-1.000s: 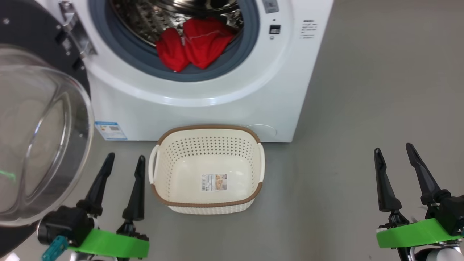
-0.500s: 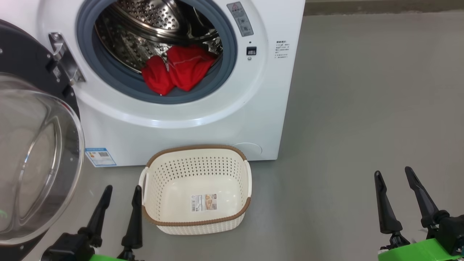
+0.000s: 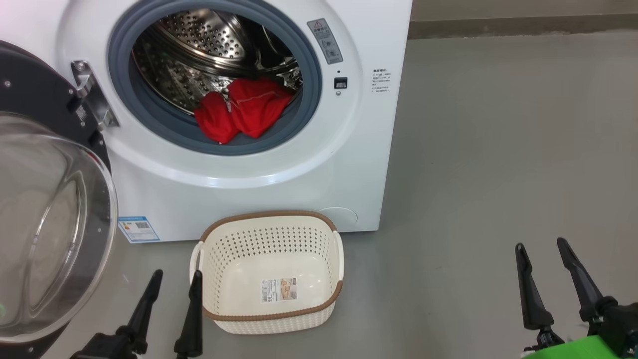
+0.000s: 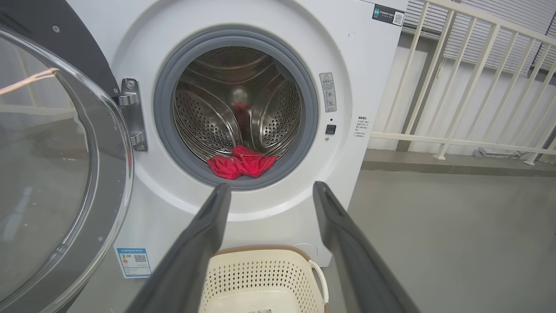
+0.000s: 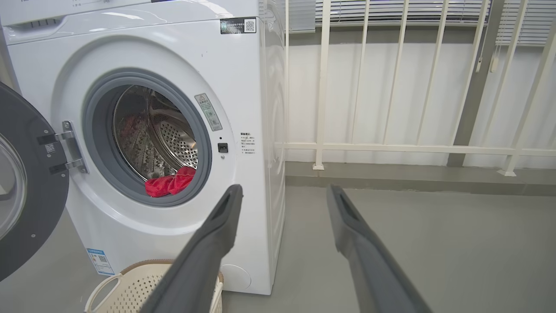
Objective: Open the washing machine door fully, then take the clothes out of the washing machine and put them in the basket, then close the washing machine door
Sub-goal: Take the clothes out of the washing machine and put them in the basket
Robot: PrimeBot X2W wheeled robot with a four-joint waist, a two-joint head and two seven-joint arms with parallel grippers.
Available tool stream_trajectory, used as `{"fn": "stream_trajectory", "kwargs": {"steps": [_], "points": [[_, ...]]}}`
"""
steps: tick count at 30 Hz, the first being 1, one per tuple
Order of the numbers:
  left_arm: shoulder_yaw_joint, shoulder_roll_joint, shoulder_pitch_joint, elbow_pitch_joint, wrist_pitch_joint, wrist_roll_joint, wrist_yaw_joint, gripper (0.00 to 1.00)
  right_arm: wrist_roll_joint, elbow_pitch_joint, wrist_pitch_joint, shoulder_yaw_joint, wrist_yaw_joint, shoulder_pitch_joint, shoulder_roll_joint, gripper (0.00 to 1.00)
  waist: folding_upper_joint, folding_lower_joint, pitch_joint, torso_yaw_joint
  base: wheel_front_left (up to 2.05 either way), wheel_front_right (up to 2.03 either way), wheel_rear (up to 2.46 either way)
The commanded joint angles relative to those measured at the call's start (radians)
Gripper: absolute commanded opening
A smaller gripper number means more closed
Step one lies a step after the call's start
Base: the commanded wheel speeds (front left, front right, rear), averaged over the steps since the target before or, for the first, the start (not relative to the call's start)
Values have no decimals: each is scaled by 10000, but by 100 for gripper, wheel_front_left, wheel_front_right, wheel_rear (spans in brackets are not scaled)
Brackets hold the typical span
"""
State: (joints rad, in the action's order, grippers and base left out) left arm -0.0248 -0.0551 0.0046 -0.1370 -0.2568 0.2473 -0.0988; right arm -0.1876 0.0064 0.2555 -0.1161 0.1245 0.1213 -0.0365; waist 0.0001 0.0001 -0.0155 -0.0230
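Red clothes [image 3: 239, 112] heaped low at the near lip of the drum [image 3: 199, 40], lapping onto the grey rubber ring [image 3: 164, 134], inside the washing machine [image 3: 259, 184]. Round mouth wide open above the heap.

Door [image 3: 50, 214] swung wide to the left on its hinge [image 3: 92, 99], glass bowl bulging toward the near side, black rim running down to the near left corner of the head view.

Basket [image 3: 264, 215] on the floor [image 3: 498, 149] just in front of the machine, far rim close under the white front, a label sticker on its bottom.

Left gripper [image 3: 177, 275] low at the near left, just beside the basket's left handle, door's edge on its other side; fingers [image 3: 193, 314] apart, clamped on nothing.

Right gripper [image 3: 541, 245] well off to the near right, fingers likewise apart, gripping nothing.

Broad open grey floor to the right of machine and basket. White railing [image 5: 412, 148] far behind, right of the machine.
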Motion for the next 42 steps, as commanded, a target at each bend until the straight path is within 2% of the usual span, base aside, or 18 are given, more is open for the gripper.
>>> {"fn": "stream_trajectory", "kwargs": {"steps": [1, 14, 21, 36, 42], "points": [[307, -100, -142, 293, -49, -73, -76, 100, -61, -177, 62, 168, 62, -107, -137, 100, -1, -1, -39, 6, 0, 0, 0], [413, -104, -100, 309, -49, -249, -120, 100, 19, -96, 63, 19, 62, -101, -137, 100, -1, -1, -88, 45, 0, 0, 0], [473, -75, -169, 186, -49, -438, 118, 100, 21, -66, 63, 50, 62, -79, -137, 100, -1, -1, -97, 152, 22, -22, 0], [250, -101, -208, 460, -49, -216, -176, 100, -66, -49, 63, 236, 62, -167, -137, 100, -1, -1, -85, 263, 142, -142, 0], [335, -84, -157, 561, -49, -437, -105, 100, -43, -107, 63, 180, 62, -136, -137, 100, -1, -1, -56, 287, 85, -85, 0]]}}
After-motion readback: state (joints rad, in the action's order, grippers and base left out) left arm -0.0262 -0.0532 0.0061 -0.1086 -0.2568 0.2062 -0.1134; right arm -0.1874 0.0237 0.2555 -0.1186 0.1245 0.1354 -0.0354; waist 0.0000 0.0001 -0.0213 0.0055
